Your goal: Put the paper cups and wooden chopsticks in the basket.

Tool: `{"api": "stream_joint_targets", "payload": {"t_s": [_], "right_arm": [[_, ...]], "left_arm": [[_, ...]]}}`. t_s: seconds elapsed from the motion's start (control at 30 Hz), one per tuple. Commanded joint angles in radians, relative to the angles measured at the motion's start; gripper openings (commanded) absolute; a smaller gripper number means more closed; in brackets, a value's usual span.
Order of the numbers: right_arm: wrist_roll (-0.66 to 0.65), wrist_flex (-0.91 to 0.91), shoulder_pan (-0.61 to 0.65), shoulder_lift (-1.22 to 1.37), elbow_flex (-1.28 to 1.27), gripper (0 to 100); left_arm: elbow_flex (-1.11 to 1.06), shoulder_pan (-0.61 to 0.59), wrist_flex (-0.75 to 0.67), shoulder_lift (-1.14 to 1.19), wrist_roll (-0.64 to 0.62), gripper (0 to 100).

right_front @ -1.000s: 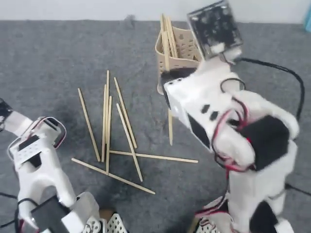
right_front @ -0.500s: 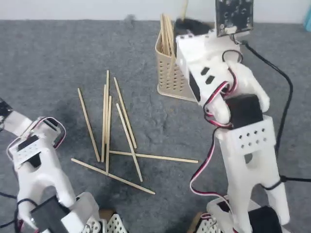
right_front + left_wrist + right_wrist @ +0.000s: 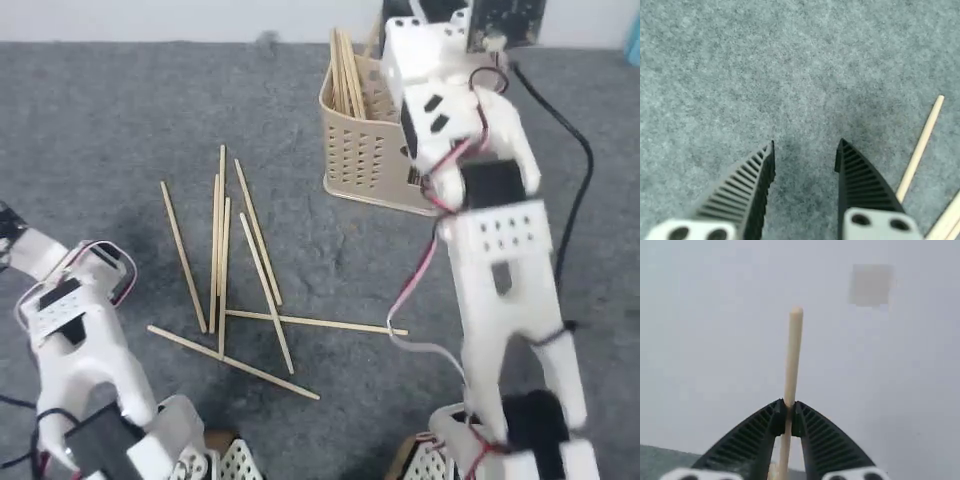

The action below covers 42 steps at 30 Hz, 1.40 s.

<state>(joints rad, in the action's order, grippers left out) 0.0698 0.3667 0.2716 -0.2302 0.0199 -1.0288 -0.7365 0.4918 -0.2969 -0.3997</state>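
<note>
Pinching a chopstick (image 3: pixel 792 355) tight, the right gripper (image 3: pixel 788 415) has it sticking out past the tips, up over the basket (image 3: pixel 365 150) by the far edge of the carpet (image 3: pixel 120 120). Left gripper (image 3: pixel 805 155) gapes empty, loose chopstick (image 3: pixel 920 145) just beside.

Right arm (image 3: pixel 495 260): blocky white printed shells, with black servo bodies (image 3: pixel 490 185) set between the links. One bracket (image 3: pixel 497 232) carries rows of small round holes. A red, white and black wire bundle (image 3: pixel 440 175) loops along the side. A thick black cable (image 3: pixel 583 190) runs off behind. Dark circuit board (image 3: pixel 507 18) at the wrist.

Left arm (image 3: pixel 75 345): same white shells, black slots on top, reddish edge on one rim (image 3: pixel 120 270).

Left gripper (image 3: pixel 806 145) and right gripper (image 3: pixel 789 404): black tapered fingers ribbed with slanted grooves. Both sit on pale grey mounts with round screw holes (image 3: pixel 860 220).
</note>
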Motion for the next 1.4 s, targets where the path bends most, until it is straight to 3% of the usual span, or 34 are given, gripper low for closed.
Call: {"api": "stream_joint_targets", "payload": {"t_s": [0.0, 0.2, 0.57, 0.8, 1.13, 1.37], "right_arm": [[0.002, -0.027, -0.027, 0.079, 0.008, 0.6], [0.144, -0.024, -0.027, 0.213, -0.017, 0.6], [0.143, -0.025, 0.028, 0.297, -0.198, 1.2], [0.143, -0.005, 0.035, 0.216, -0.195, 20.7], [0.152, 0.295, 0.027, -0.170, -0.149, 12.7], [0.152, 0.610, 0.031, -0.464, -0.150, 0.3]], "left_arm": [[0.035, 0.002, -0.021, 0.000, 0.017, 19], [0.035, 0.002, -0.021, 0.000, 0.017, 19], [0.035, 0.003, -0.021, 0.000, 0.017, 19], [0.035, 0.003, -0.021, 0.000, 0.017, 19], [0.035, 0.003, -0.021, 0.000, 0.017, 19], [0.035, 0.005, -0.018, 0.000, 0.017, 19]]}}
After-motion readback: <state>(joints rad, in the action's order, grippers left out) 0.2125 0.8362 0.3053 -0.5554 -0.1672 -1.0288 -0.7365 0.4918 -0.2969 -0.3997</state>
